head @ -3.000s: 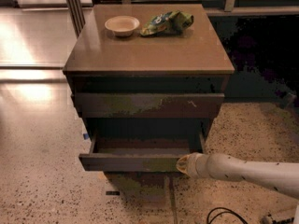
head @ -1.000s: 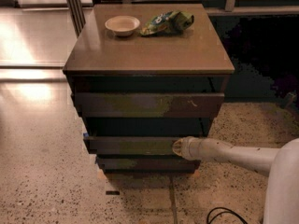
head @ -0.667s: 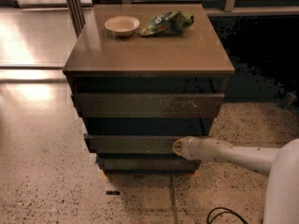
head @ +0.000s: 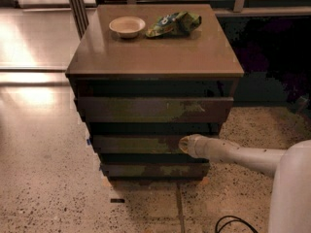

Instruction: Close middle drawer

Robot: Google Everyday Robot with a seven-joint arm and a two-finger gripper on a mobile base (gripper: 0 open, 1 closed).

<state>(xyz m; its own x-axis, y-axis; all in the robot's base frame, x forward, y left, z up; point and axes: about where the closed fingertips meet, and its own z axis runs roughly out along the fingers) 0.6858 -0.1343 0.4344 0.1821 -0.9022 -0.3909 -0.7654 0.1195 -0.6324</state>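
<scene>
Camera view: against three seconds earlier, we saw the middle drawer [head: 131,144] no longer standing well out. It sat pushed in, nearly level with the wider front [head: 146,109] above and the narrower front [head: 146,170] below. The end effector [head: 184,144] touched the right part of that drawer's front; it was closed.

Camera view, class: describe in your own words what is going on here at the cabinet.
The robot's arm reaches in from the right, and its claw sits against the front of the middle drawer of the wooden cabinet. That drawer looks pushed in, or nearly so. On the cabinet top rest a small bowl and a green snack bag, away from the arm.
</scene>
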